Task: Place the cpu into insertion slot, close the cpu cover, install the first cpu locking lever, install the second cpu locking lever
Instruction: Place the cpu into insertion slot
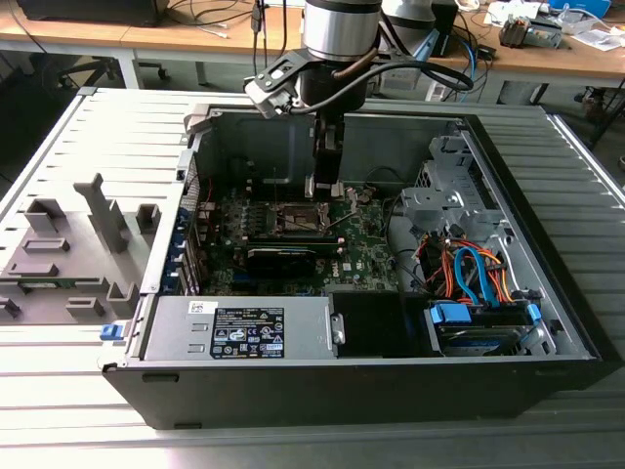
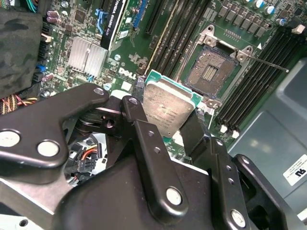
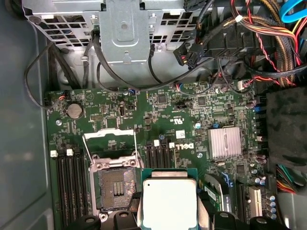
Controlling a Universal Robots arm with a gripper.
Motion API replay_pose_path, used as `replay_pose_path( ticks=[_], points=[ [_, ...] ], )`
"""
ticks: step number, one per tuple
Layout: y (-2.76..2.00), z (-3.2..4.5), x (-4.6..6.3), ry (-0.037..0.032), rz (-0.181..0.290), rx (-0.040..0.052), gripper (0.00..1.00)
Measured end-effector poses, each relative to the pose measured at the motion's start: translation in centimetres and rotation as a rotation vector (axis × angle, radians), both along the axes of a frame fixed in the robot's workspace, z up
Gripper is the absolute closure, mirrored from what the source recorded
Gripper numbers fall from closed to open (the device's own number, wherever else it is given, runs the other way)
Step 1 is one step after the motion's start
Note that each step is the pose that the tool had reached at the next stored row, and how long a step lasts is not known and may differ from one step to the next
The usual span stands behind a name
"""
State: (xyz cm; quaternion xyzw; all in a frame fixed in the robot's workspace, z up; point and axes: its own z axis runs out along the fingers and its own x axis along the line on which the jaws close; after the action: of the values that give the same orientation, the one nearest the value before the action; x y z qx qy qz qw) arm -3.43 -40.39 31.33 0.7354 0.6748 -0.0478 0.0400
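Note:
My gripper (image 1: 325, 188) hangs inside the open computer case, shut on the cpu (image 2: 168, 108), a flat square chip with a silver-grey top on a green base. Both wrist views show the black fingers (image 2: 139, 129) clamping the chip's two opposite edges. The cpu (image 3: 170, 201) hovers beside the insertion slot (image 3: 116, 189), not over it. The slot (image 2: 211, 72) lies bare, its dark contact field showing inside a metal rim. The cpu cover (image 3: 109, 132) stands raised at the slot's right edge. A thin locking lever (image 2: 268, 62) sticks out sideways, unlatched.
A black graphics card (image 1: 283, 256) sits just in front of the socket (image 1: 293, 217). Memory slots (image 3: 69, 187) and a finned heatsink (image 3: 224, 143) flank it. The power supply (image 1: 244, 327), drive cage (image 1: 439, 210) and cable bundle (image 1: 469, 274) fill the rest of the case.

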Motion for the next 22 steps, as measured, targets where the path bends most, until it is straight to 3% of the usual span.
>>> replay_pose_path(
  ticks=[22],
  points=[
    [0.00, -0.27, 0.00, 0.0001, -0.019, -0.0003, 0.46]
  ],
)
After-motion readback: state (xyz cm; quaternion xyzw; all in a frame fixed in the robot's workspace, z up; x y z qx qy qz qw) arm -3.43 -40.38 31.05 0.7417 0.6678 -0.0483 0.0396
